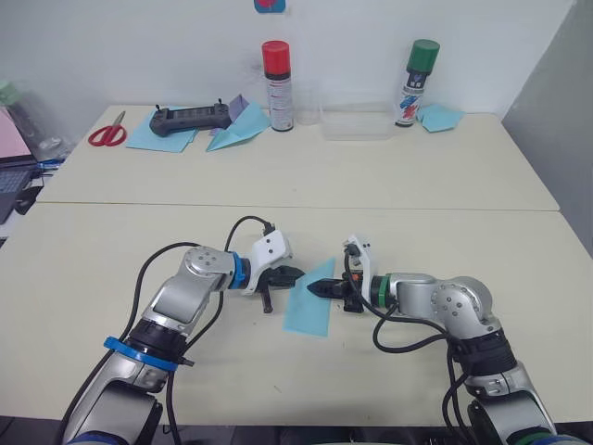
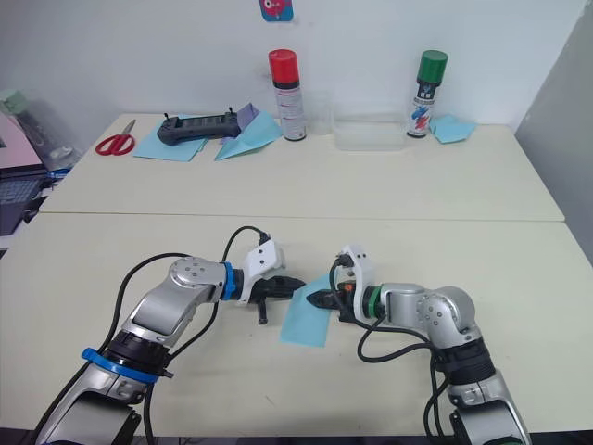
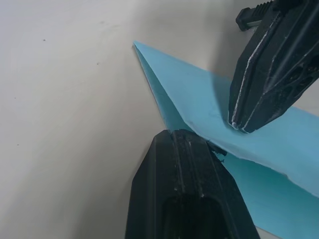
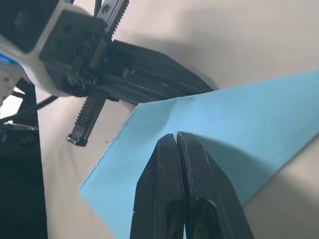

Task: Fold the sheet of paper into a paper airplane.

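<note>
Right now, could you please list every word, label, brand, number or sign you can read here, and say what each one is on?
No text here can be read.
Red-capped spray can: its label print is too small to read.
Green-capped spray can: a coloured label graphic, lettering blurred.
Blue-and-red sticker on the wall: cut off, no legible words.
Light blue sheet of paper: unmarked.

Bright even light, soft shadows
</note>
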Controlling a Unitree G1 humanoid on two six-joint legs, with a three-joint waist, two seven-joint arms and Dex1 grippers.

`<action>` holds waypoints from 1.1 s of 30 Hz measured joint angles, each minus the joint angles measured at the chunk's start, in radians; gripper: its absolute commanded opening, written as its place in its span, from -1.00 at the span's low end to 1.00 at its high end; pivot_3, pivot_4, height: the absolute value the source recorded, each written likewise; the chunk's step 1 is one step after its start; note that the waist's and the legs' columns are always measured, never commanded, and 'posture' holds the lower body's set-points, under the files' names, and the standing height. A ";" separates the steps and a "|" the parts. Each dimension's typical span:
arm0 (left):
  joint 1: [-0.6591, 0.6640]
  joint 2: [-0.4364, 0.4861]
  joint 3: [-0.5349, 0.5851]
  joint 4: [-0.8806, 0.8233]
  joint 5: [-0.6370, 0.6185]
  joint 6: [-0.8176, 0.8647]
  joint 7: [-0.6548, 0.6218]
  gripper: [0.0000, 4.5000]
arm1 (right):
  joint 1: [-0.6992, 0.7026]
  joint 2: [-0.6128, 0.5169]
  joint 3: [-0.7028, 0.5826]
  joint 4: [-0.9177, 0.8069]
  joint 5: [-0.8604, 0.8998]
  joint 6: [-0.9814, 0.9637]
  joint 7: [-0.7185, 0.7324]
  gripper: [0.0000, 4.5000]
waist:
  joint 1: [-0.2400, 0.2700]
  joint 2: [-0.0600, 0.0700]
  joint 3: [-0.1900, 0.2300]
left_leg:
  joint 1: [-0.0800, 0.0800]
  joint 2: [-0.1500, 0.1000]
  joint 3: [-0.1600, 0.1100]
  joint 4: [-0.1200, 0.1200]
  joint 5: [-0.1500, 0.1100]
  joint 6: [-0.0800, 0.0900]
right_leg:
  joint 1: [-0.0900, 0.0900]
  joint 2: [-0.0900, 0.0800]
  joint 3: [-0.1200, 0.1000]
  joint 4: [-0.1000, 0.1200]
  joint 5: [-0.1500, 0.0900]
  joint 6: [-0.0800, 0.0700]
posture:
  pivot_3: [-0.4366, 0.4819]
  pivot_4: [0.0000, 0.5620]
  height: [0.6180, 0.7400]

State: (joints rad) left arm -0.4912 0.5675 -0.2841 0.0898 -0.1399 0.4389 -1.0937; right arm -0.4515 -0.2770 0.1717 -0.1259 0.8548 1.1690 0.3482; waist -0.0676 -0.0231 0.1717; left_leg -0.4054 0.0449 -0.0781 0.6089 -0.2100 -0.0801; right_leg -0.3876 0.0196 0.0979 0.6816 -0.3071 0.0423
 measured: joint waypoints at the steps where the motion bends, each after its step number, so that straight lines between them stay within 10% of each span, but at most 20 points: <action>1: -0.001 0.003 0.001 0.001 -0.001 0.003 -0.003 -1.00 | 0.000 0.000 0.007 -0.003 -0.011 -0.005 0.004 -0.98 | -0.001 0.000 0.000 | 0.000 0.000 0.000 0.000 0.000 0.000 | 0.000 0.000 0.000 0.000 0.000 0.000 | -0.05 -0.47 1.00; 33: 0.011 0.060 -0.038 -0.102 0.054 0.023 0.037 -1.00 | 0.015 -0.030 0.082 -0.029 -0.228 -0.145 0.159 -0.98 | -0.012 0.000 0.000 | 0.000 0.000 -0.001 0.002 0.000 0.000 | 0.001 0.000 0.000 0.000 0.002 0.001 | -0.05 -0.47 1.00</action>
State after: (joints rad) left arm -0.4801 0.6272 -0.3218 -0.0119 -0.0864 0.4619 -1.0568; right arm -0.4362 -0.3071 0.2537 -0.1546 0.6267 1.0241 0.5076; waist -0.0798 -0.0234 0.1718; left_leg -0.4051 0.0444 -0.0787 0.6105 -0.2098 -0.0802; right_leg -0.3866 0.0196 0.0982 0.6818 -0.3055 0.0429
